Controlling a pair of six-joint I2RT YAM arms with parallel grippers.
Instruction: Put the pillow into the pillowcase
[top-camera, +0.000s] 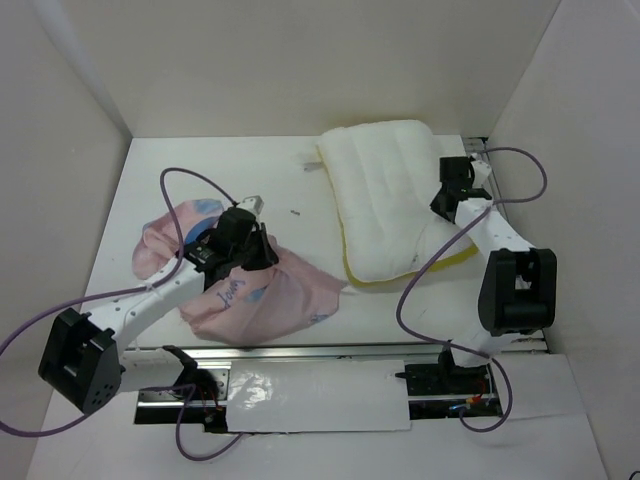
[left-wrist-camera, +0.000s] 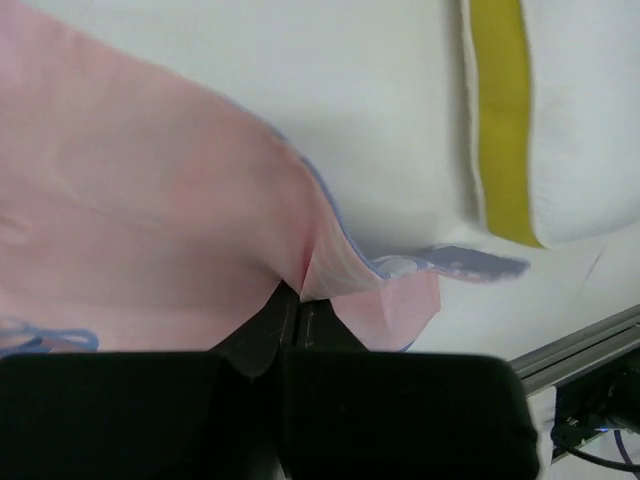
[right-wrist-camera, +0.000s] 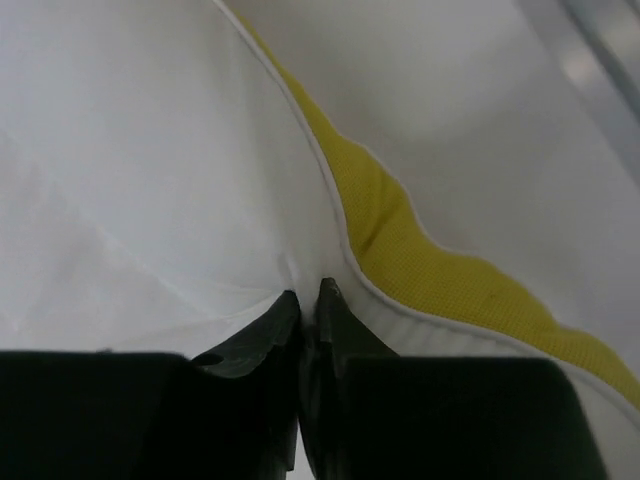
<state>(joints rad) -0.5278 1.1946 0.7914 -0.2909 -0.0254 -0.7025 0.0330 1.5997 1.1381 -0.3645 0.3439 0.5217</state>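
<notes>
On your left, the crumpled pale pink thin fabric pillowcase (top-camera: 268, 298) lies on the near-left part of the white table (top-camera: 200, 165). Your left gripper (left-wrist-camera: 300, 300) has its jaws pinched together on a fold at the pillowcase's edge (a little blue print shows along the hem). Just beside it to the right lies the large white quilted pillow (top-camera: 385, 200). Your right gripper (right-wrist-camera: 308, 300) has its jaws clamped on the pillow's white cover, next to its yellow edge strip (right-wrist-camera: 420, 250).

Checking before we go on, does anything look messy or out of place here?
The pillowcase is bunched in a heap, pink side mostly out, pinched by the left gripper. The pillow lies askew, right gripper pinching its edge. Nothing looks torn.
</notes>
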